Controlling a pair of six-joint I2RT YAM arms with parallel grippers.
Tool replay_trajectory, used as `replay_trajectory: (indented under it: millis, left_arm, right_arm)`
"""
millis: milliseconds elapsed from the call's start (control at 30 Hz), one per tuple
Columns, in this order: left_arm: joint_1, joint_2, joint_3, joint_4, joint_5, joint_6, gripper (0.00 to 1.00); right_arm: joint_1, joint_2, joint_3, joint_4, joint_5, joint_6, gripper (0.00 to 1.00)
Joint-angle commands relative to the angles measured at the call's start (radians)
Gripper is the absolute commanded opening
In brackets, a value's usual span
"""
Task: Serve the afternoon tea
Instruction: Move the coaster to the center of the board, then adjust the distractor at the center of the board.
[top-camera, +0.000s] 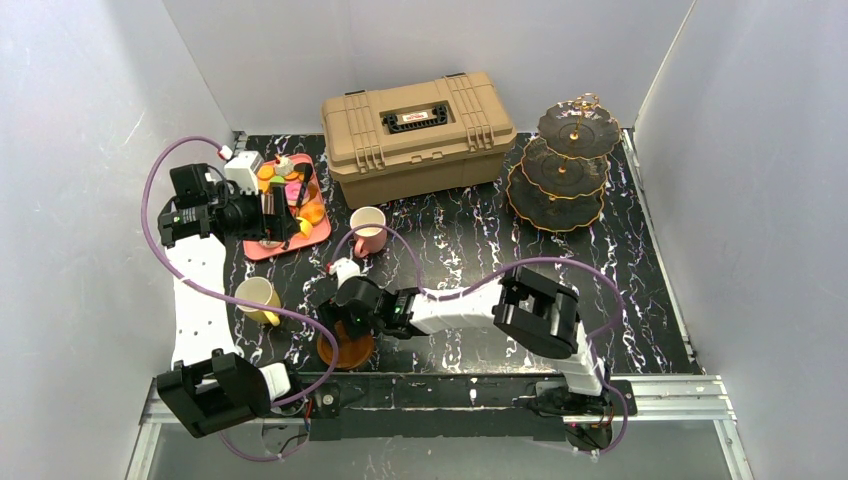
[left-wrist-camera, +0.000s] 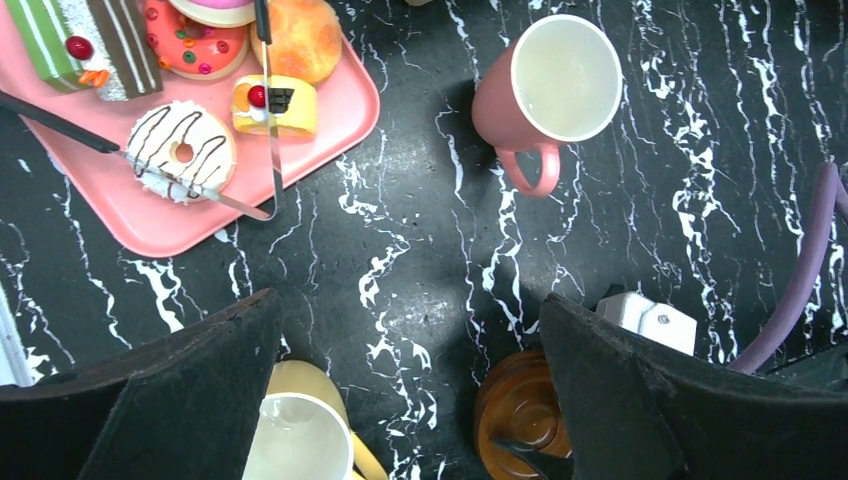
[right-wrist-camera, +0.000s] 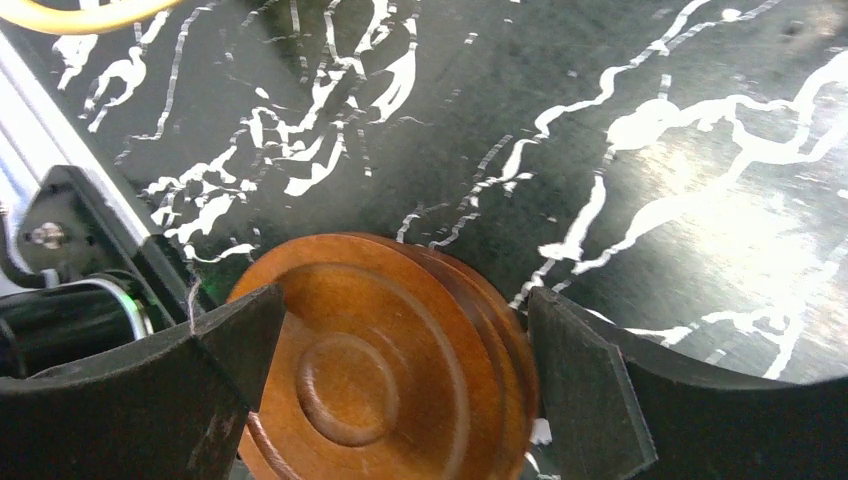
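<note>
Two stacked round brown saucers (top-camera: 352, 353) lie near the table's front edge. My right gripper (top-camera: 340, 330) hangs low over them, open; in the right wrist view its jaws (right-wrist-camera: 400, 395) straddle the saucers (right-wrist-camera: 400, 300), the left finger over the top, the right one beside the rim. My left gripper (top-camera: 285, 205) is open and empty, high beside the pink tray (top-camera: 300, 238) of pastries. The left wrist view shows the gripper (left-wrist-camera: 410, 390), the tray (left-wrist-camera: 330, 120), the pink cup (left-wrist-camera: 550, 85), the yellow cup (left-wrist-camera: 300, 435) and the saucers (left-wrist-camera: 520, 410). The black three-tier stand (top-camera: 568, 165) is at the back right.
A tan toolbox (top-camera: 418, 135) stands at the back middle. Metal tongs (left-wrist-camera: 200, 185) lie on the tray. The pink cup (top-camera: 368, 232) and the yellow cup (top-camera: 258, 298) stand on the marbled table. White walls close in on the left, the back and the right.
</note>
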Motion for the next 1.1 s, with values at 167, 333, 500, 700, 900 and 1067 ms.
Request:
replay_trajectory:
  millis: [167, 333, 500, 700, 900, 1067]
  left_arm:
    - [0.003, 0.063, 0.050, -0.010, 0.027, -0.017, 0.92]
    - [0.003, 0.222, 0.161, 0.001, -0.099, -0.037, 0.83]
    - [0.006, 0.349, 0.268, 0.010, -0.206, -0.028, 0.78]
    - [0.067, 0.458, 0.349, -0.021, -0.242, 0.011, 0.74]
    - [0.081, 0.464, 0.344, -0.064, -0.193, 0.038, 0.70]
    - [0.081, 0.444, 0.326, -0.063, -0.172, 0.040, 0.70]
  right_arm:
    - [-0.110, -0.248, -0.021, -0.087, 0.108, -0.121, 1.00]
    - [-0.160, -0.308, -0.024, -0.147, 0.221, -0.182, 1.00]
    - [-0.217, -0.275, 0.002, -0.156, 0.357, -0.199, 1.00]
    - [-0.348, -0.205, 0.076, -0.130, 0.262, -0.194, 0.84]
    - [-0.396, -0.096, 0.217, -0.159, 0.197, -0.220, 0.75]
    - [-0.396, -0.030, 0.276, -0.172, 0.184, -0.222, 0.67]
